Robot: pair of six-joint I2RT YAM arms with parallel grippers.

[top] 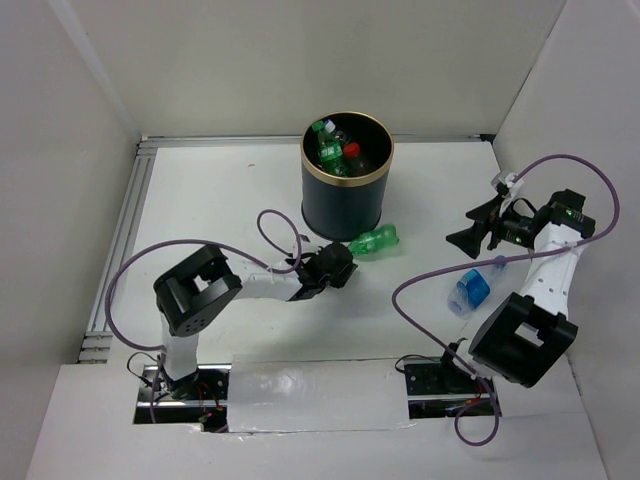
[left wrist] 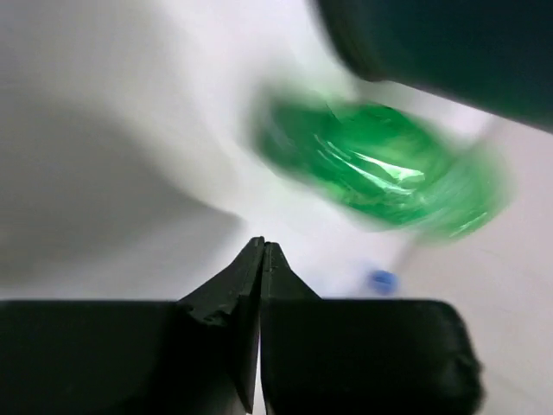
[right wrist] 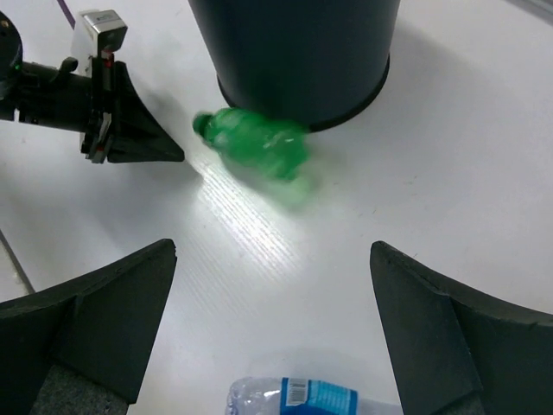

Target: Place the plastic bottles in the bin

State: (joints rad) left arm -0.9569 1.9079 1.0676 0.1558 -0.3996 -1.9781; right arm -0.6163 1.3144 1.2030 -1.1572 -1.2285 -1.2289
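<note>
Beside the bin [top: 345, 205] base, green bottle [top: 374, 241] lies on the tabletop [top: 230, 190], blurred, perhaps rolling. Left hand [left wrist: 262, 259] pressed together, empty, just short of it: open wide, straddle the body, then pinch. Right hand [top: 468, 238] spread.

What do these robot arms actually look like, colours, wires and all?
The left arm and right arm both have white tubular links joined by boxy black joints. A purple cable loops loosely alongside each from base to wrist. Each ends in two black wedge-shaped fingers.
</note>
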